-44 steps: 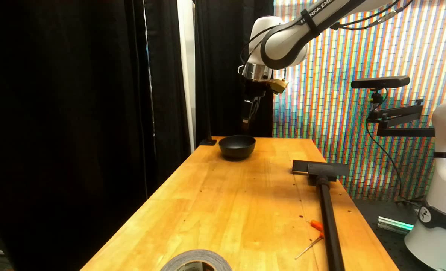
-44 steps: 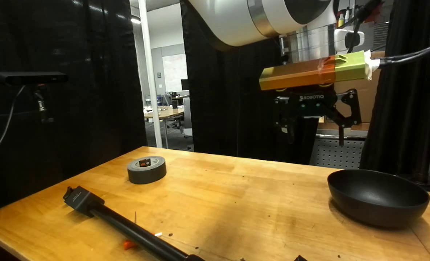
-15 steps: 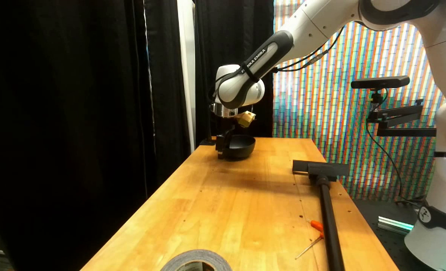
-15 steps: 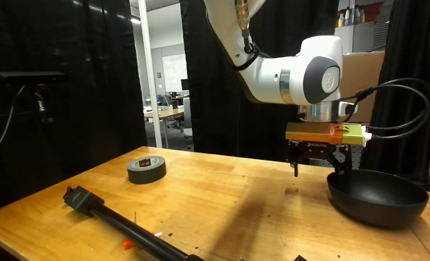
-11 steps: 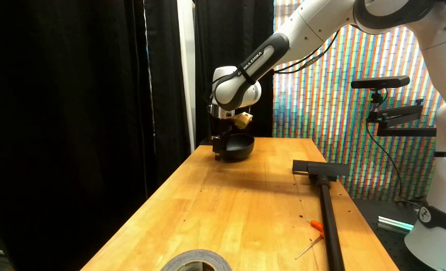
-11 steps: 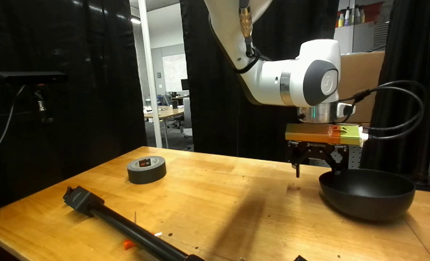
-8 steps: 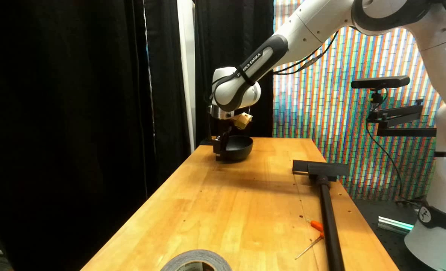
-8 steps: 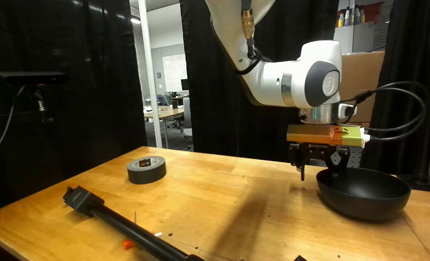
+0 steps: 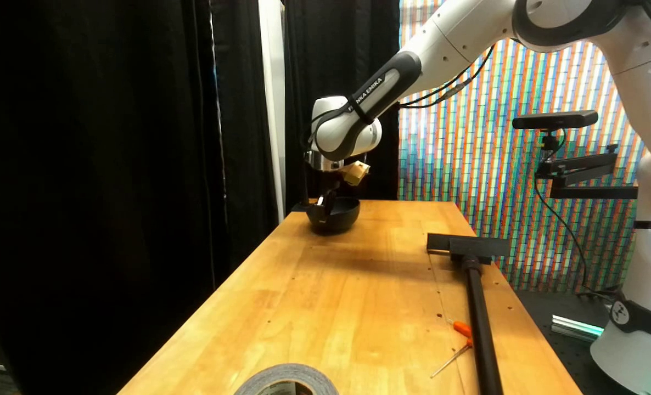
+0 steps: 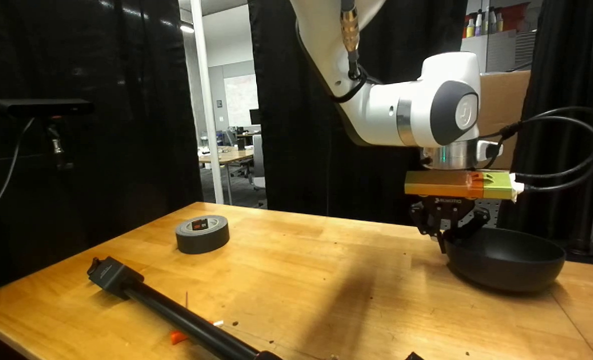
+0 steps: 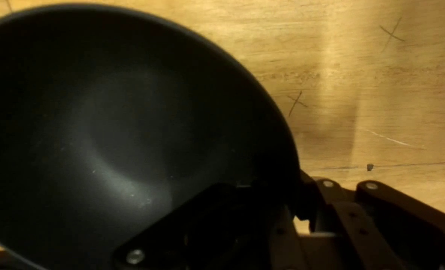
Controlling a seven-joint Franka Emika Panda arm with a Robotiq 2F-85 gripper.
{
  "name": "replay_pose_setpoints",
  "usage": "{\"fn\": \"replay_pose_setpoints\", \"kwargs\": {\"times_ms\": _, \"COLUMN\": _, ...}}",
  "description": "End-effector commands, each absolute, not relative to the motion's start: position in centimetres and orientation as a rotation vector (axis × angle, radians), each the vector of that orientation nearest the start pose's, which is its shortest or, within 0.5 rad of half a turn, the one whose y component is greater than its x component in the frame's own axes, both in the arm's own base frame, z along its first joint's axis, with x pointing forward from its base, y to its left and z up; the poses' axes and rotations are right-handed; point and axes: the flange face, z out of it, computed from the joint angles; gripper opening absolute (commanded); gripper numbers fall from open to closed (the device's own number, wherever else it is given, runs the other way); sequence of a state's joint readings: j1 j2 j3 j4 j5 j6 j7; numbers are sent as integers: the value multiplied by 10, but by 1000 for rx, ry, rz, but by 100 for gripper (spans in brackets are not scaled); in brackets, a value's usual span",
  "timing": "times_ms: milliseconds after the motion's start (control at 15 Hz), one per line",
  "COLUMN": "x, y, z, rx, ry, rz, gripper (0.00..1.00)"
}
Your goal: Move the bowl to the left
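Observation:
The bowl [image 10: 509, 267], round and black, is at the far end of the wooden table in an exterior view [image 9: 343, 218]. My gripper [image 10: 449, 244] has come together on the near edge of its rim, one finger inside the bowl and one outside. Looking down in the wrist view, I see the dark hollow of the bowl [image 11: 132, 123] on the left, with its rim running in between the jaws of the gripper [image 11: 295, 189]. The fingertips are very dark there and partly merge with the bowl. The bowl's base still touches the wood.
On the table [image 9: 347, 302] lie a grey tape roll [image 10: 202, 241], a black pole with a flat head [image 9: 479, 249] and an orange-handled tool [image 9: 461, 328]. A black post's foot [image 10: 589, 255] stands close behind the bowl at the table edge.
My arm has come down from above the bowl. The jaws, apart half a second ago with one finger in the bowl, have closed on its rim, and the bowl has shifted slightly.

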State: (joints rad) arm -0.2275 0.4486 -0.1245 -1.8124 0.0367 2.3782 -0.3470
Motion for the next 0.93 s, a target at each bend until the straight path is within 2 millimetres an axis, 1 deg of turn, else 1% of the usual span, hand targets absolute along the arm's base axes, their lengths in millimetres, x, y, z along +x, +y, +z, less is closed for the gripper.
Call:
{"fn": "replay_pose_setpoints", "kwargs": {"times_ms": 0, "x": 613, "y": -200, "z": 328, "rx": -3256, "ry": -16, "rz": -168, "gripper": 3}}
{"fn": "replay_pose_setpoints", "kwargs": {"times_ms": 200, "x": 622, "y": -159, "z": 340, "rx": -3304, "ry": -76, "rz": -158, "gripper": 2}}
{"fn": "replay_pose_setpoints", "kwargs": {"times_ms": 267, "x": 625, "y": -141, "z": 343, "rx": -3316, "ry": -92, "rz": -155, "gripper": 2}}
{"fn": "replay_pose_setpoints", "kwargs": {"times_ms": 333, "x": 627, "y": -117, "z": 350, "rx": -3326, "ry": -116, "rz": -148, "gripper": 2}}
{"fn": "replay_pose_setpoints", "kwargs": {"times_ms": 467, "x": 631, "y": -79, "z": 354, "rx": -3349, "ry": -136, "rz": -132, "gripper": 2}}
{"fn": "replay_pose_setpoints", "kwargs": {"times_ms": 600, "x": 631, "y": -40, "z": 361, "rx": -3368, "ry": -148, "rz": -127, "gripper": 2}}
{"fn": "replay_pose_setpoints", "kwargs": {"times_ms": 733, "x": 628, "y": -8, "z": 366, "rx": -3385, "ry": -145, "rz": -120, "gripper": 2}}
{"fn": "replay_pose_setpoints", "kwargs": {"times_ms": 867, "x": 622, "y": 15, "z": 369, "rx": -3400, "ry": -116, "rz": -123, "gripper": 2}}
